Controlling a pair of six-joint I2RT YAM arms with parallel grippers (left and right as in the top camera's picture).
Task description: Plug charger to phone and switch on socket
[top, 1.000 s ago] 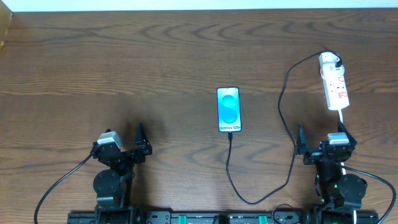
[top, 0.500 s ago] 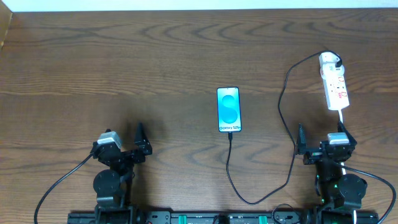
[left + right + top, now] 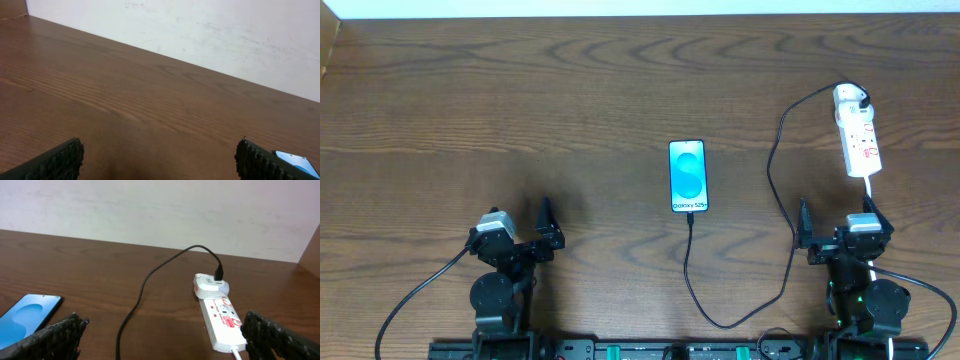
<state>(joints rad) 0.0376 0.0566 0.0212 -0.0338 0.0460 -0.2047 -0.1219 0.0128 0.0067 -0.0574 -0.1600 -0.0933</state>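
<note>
The phone (image 3: 687,176) lies face up mid-table, light blue screen lit; it also shows in the right wrist view (image 3: 27,312) and at the edge of the left wrist view (image 3: 299,162). The charger cable (image 3: 772,180) runs from the phone's near end, loops near the front edge, and rises to the white adapter (image 3: 849,98) on the socket strip (image 3: 860,140), also in the right wrist view (image 3: 222,322). Its tip sits at the phone's port. My left gripper (image 3: 542,238) and right gripper (image 3: 835,238) rest open and empty near the front edge.
The wooden table (image 3: 520,100) spreads wide to the left and behind the phone. A white wall (image 3: 200,30) borders the far edge. The robots' thicker black cables (image 3: 415,300) trail by the arm bases at the front.
</note>
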